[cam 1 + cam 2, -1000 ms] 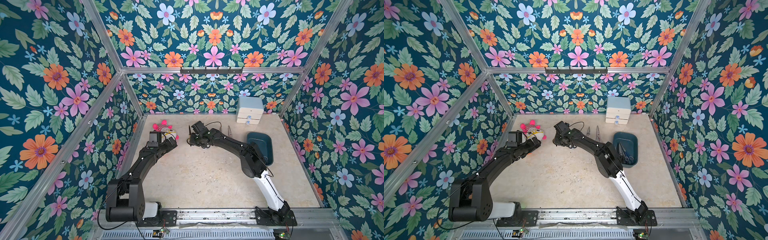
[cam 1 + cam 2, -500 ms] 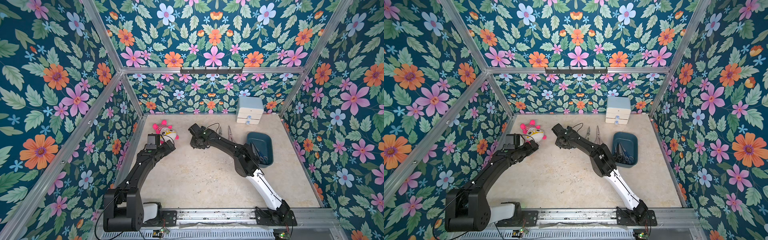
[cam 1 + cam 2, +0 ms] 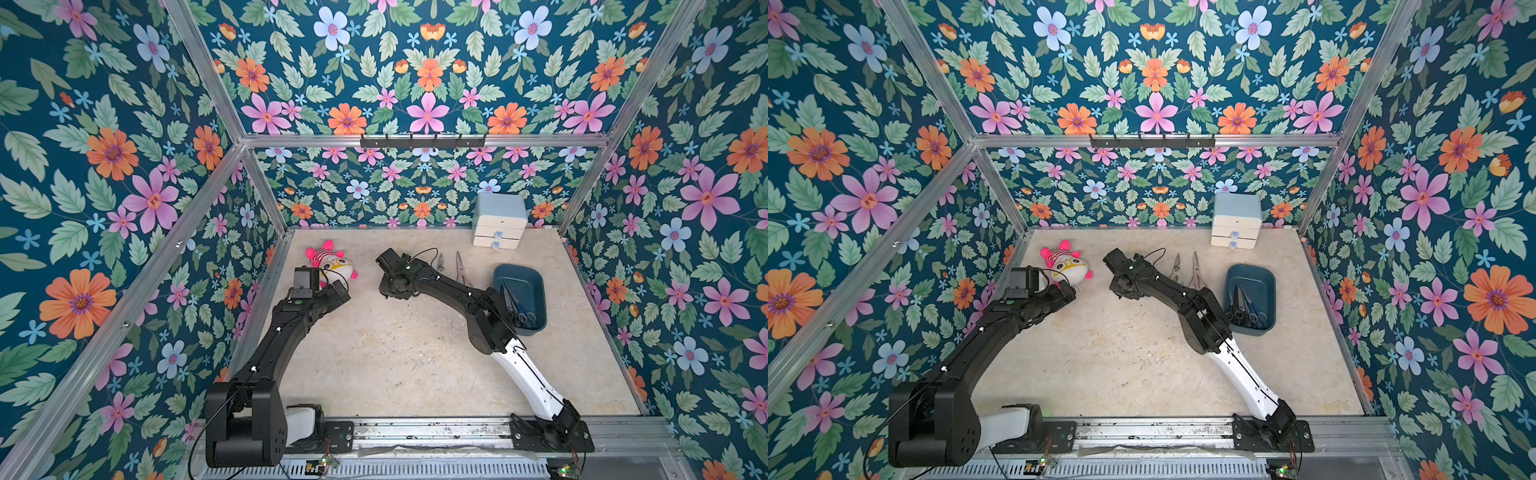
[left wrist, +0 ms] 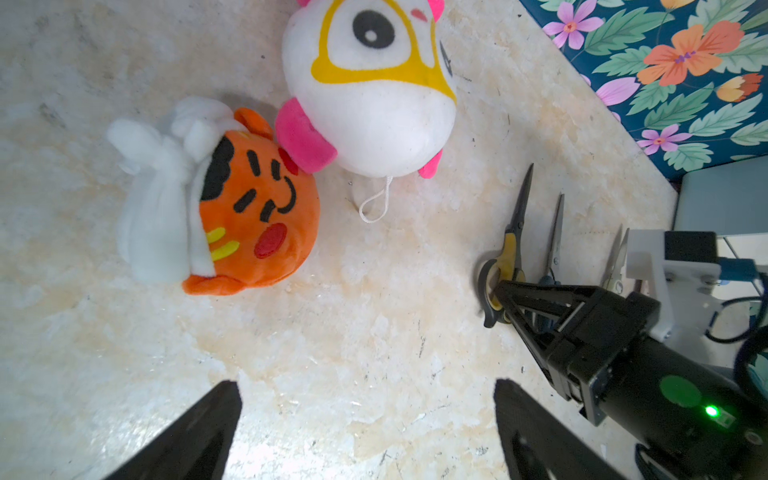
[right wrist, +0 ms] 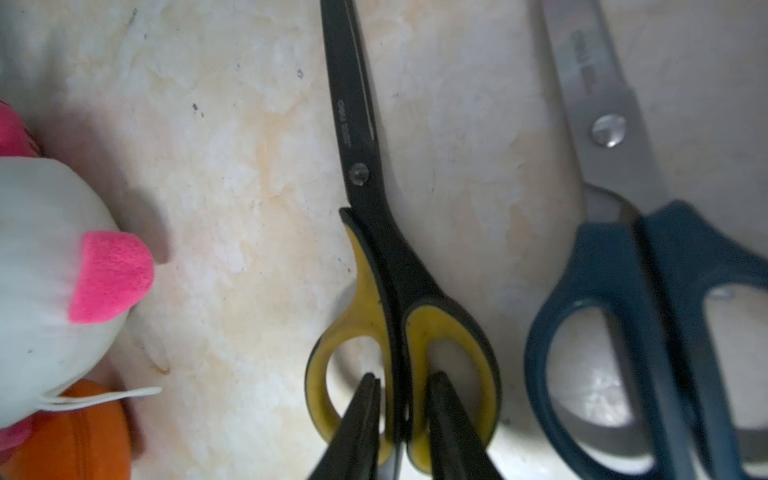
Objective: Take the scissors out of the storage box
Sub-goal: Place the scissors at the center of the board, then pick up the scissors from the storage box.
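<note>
Right gripper (image 5: pixel 403 375) narrowly parted astride yellow-black scissors (image 5: pixel 374 232) handles, hold not determinable; left gripper (image 4: pixel 368 385) spread, empty; storage box (image 3: pixel 1252 277) located rightward, nearer right gripper.

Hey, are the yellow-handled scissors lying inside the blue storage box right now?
No, the yellow-handled scissors lie flat on the marbled table, beside a dark-blue-handled pair.

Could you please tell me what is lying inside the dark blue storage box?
Several scissors lie in the storage box, with black and blue handles. The right arm covers part of them in a top view, so I cannot count them exactly.
</note>
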`<state>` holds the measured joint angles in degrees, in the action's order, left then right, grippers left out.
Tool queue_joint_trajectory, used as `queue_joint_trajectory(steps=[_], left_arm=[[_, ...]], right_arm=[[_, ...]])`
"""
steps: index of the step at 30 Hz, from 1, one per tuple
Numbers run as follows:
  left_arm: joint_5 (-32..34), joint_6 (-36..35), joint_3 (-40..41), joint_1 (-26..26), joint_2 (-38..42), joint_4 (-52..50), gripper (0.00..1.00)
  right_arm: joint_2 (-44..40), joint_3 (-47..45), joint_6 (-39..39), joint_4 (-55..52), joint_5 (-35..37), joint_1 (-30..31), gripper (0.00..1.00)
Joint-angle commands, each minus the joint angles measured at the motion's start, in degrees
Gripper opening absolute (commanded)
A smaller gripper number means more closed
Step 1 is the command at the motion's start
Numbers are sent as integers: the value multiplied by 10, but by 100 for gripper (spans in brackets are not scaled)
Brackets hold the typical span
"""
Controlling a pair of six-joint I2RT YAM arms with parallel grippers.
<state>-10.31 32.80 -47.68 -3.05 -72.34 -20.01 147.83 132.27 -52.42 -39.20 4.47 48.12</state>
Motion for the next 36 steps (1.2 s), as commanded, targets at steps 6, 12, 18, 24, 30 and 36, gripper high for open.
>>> queue_joint_trajectory(steps=[6, 12, 18, 24, 30, 36], left_arm=[[-31, -32, -29, 1, -16, -15, 99], [-93, -51, -47, 0, -28, -13, 99], [-140, -52, -60, -29, -43, 3, 99], [-88, -21, -86, -134, -68, 19, 99], [-54, 20, -114, -197, -112, 48, 99], [-33, 53, -151, -231, -158, 65, 99]], right_arm=[[-54, 19, 9, 27, 4, -5, 32], [-123, -16, 37, 34, 10, -23, 33], [-230, -130, 90, 44, -36, -66, 33], [-359, -266, 168, 3, -53, -126, 34], [-519, -460, 215, 0, -83, -218, 34], [-653, -621, 243, -7, -143, -345, 34]])
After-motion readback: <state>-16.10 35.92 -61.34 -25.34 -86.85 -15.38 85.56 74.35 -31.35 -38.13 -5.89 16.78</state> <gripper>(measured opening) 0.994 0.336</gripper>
